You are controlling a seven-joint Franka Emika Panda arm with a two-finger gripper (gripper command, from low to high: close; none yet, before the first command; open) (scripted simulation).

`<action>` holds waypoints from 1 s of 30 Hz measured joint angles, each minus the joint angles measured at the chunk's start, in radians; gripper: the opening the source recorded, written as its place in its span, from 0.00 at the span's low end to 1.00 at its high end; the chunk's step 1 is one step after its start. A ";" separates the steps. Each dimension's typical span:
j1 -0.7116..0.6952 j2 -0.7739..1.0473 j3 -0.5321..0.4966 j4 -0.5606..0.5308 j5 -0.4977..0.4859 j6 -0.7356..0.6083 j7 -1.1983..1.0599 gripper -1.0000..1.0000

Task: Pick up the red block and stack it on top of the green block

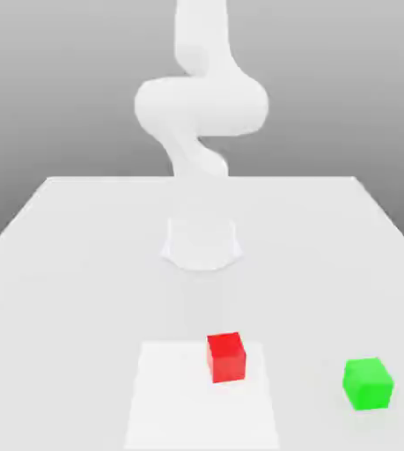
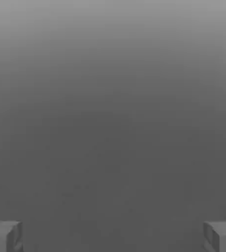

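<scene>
A red block (image 1: 226,356) rests on the white table (image 1: 82,264) near the front, on a brighter white patch (image 1: 187,405), near its far edge and slightly right of its middle. To the exterior view's right of it, a short gap away, stands a green block (image 1: 368,383) on the bare tabletop. In the hand view my gripper (image 2: 113,236) is open, its two grey fingertips (image 2: 6,237) far apart with nothing between them, against a plain grey background. Both blocks stand apart from the arm.
The white arm (image 1: 201,106) rises from its round base (image 1: 202,242) at the table's middle and bends upward out of the exterior view. The table's edges run along the left and right sides.
</scene>
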 joint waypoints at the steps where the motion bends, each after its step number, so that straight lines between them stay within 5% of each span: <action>1: 0.004 0.037 0.002 -0.027 0.000 0.024 -0.004 0.50; 17: 0.058 0.636 0.027 -0.447 0.003 0.418 -0.078 0.50; 24: 0.069 0.893 0.017 -0.454 -0.019 0.628 -0.068 0.50; 25: 0.073 0.929 0.012 -0.449 -0.022 0.659 -0.066 0.00; 30: 0.072 0.929 0.013 -0.449 -0.025 0.658 -0.064 0.00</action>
